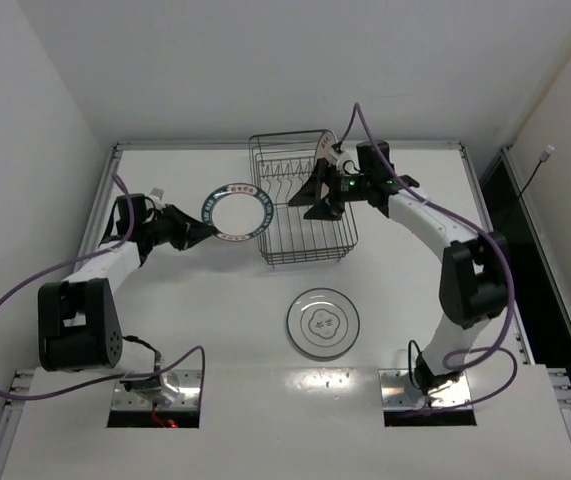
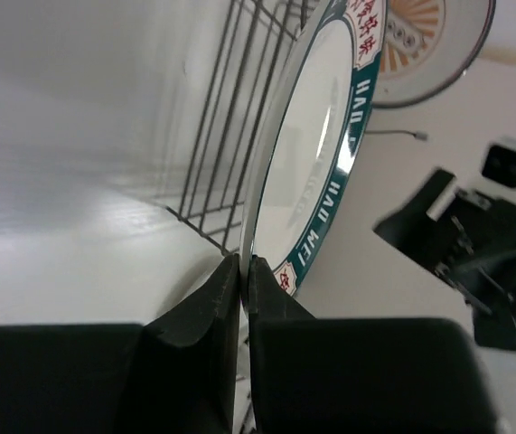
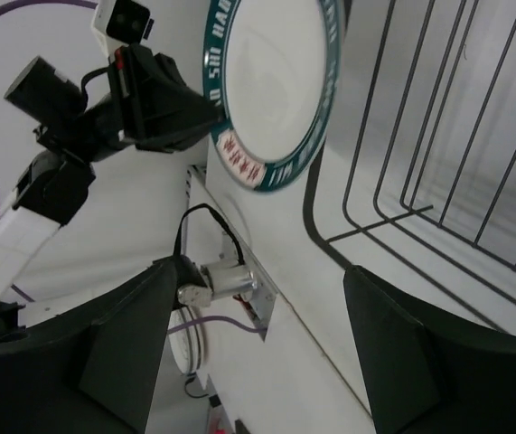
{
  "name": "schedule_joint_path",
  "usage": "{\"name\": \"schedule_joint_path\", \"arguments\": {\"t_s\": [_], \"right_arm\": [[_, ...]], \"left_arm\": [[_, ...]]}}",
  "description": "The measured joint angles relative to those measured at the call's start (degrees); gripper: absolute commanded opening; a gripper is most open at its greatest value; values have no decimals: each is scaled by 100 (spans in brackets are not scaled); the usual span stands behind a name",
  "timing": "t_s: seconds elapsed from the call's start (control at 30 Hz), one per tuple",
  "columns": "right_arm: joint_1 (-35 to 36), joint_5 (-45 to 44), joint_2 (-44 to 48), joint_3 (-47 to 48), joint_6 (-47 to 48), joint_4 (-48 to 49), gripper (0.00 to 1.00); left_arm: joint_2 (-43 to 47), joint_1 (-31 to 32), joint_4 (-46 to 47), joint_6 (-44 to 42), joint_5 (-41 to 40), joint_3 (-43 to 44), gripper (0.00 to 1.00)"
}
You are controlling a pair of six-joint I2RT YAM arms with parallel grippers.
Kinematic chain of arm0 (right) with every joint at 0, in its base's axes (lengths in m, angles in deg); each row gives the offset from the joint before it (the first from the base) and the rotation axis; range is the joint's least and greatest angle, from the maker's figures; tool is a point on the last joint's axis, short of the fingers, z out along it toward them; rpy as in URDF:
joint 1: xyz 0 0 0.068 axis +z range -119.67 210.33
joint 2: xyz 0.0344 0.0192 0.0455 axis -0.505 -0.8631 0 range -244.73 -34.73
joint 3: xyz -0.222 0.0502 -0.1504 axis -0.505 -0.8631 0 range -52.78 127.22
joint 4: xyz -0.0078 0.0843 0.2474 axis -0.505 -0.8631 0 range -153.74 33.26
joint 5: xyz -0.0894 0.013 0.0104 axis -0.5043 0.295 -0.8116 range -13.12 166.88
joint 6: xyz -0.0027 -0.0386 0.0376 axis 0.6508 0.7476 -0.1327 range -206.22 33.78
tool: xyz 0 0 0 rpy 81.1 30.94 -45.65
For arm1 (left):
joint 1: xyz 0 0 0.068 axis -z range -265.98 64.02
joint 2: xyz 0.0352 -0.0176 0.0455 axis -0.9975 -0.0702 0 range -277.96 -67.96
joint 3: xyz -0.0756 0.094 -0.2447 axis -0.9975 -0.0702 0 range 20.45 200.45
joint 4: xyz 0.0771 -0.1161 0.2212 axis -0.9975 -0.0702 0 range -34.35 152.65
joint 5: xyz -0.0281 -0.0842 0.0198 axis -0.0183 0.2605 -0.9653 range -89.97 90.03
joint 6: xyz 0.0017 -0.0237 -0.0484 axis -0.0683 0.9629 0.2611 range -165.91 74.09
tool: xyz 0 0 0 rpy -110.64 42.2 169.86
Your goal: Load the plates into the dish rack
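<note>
My left gripper [image 1: 205, 232] is shut on the near-left rim of the teal-rimmed plate [image 1: 235, 211], just left of the dish rack [image 1: 303, 255]. In the left wrist view the black fingers [image 2: 212, 298] pinch the plate [image 2: 325, 154] edge-on, with the rack's wires [image 2: 230, 108] behind it. A plate with an orange pattern [image 2: 425, 41] stands at the rack's far right [image 1: 323, 150]. The flower-outline plate [image 1: 323, 323] lies flat on the table in front of the rack. My right gripper [image 1: 310, 197] hangs open over the rack, holding nothing. The right wrist view shows its open gripper [image 3: 258, 344], the teal plate [image 3: 276, 81] and rack wires [image 3: 438, 136].
The white table [image 1: 165, 330] is bounded by white walls on the left and at the back. The right arm [image 2: 483, 235] stands close behind the held plate in the left wrist view. The mounting plates of both arms [image 1: 155, 395] sit at the near edge.
</note>
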Motion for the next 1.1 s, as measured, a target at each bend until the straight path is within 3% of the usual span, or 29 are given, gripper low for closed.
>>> {"name": "schedule_joint_path", "arguments": {"t_s": [0.33,0.57,0.63,0.67,0.73,0.8,0.97,1.1], "right_arm": [[15,129,-1165,280,-245,422,72],[177,188,-1331,282,-673,1119,61],[229,195,-1353,282,-785,1298,48],[238,195,-1360,280,-817,1362,29],[278,238,-1366,282,-920,1506,13],[286,258,-1366,278,-1016,1600,0],[282,87,-1335,293,-984,1460,0],[249,-490,-1316,824,-737,629,0]], "left_arm": [[50,479,1731,1008,719,-509,0],[28,933,2299,1274,870,-511,0],[2,992,2302,1283,920,-511,0],[-15,1003,2304,1283,931,-511,0],[-76,1043,2312,1281,942,-511,0],[-164,1093,2286,1279,953,-509,2],[-474,1130,1248,531,973,144,22],[-636,1115,-205,-577,680,1049,30]]}}
